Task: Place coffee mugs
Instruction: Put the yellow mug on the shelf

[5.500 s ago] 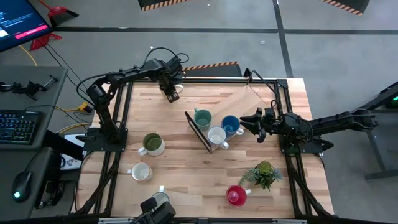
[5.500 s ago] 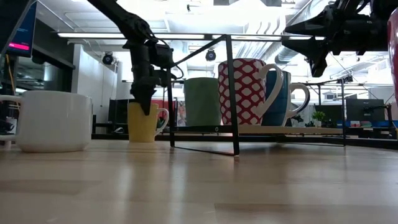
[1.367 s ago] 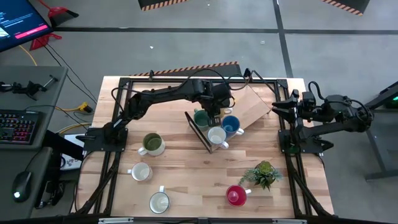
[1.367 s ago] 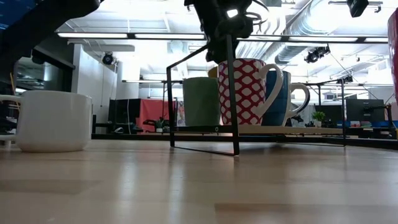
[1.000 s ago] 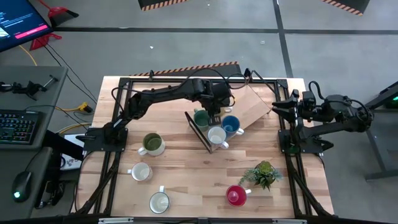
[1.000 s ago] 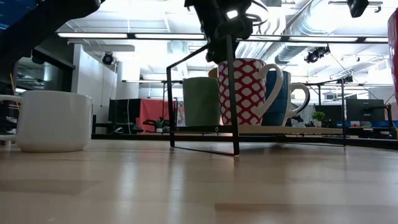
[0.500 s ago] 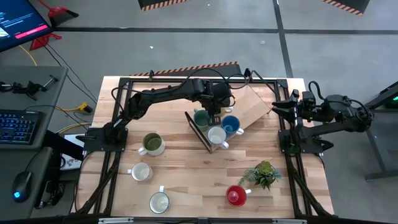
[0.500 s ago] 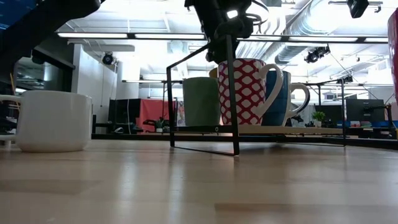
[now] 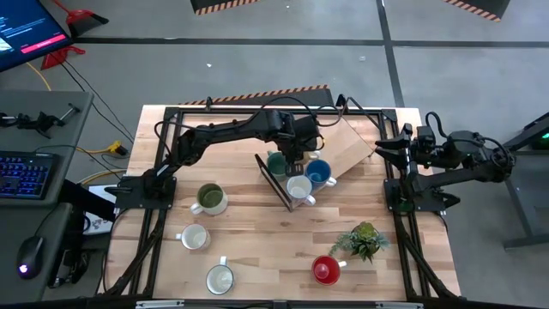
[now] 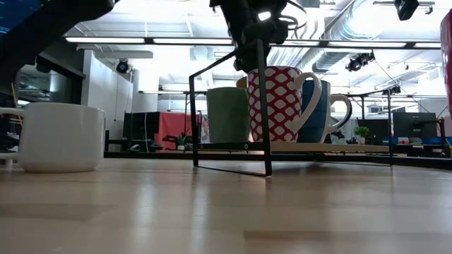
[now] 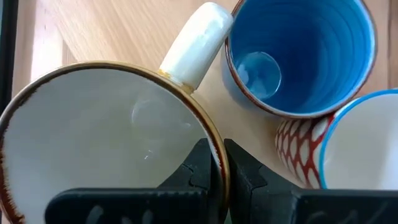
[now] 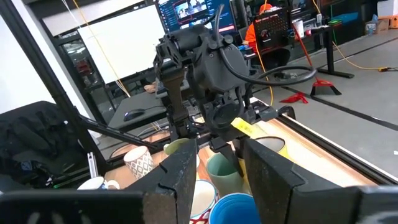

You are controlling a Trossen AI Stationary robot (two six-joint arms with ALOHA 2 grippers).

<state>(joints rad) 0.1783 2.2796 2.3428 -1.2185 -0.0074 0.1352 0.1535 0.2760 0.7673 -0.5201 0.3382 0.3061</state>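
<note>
My left gripper is over the black wire rack at the table's middle and is shut on a cream-yellow mug. Next to this mug stand a blue mug and a white mug with a red pattern. The high view shows a teal mug, the white mug and the blue mug on the rack. My arm hides most of the cream mug there. My right gripper is open and empty at the table's right edge; it also shows in the right wrist view. My left gripper pinches the cream-yellow mug's rim, one finger inside the mug and one outside, a little way round from the handle. The fingers come from above, pointing down. The mug is upright; whether its base rests on the rack I cannot tell.
An olive green mug, two pale mugs and a red mug stand on the table's near half. A small potted plant is at the near right. A level wooden board is the rack's shelf.
</note>
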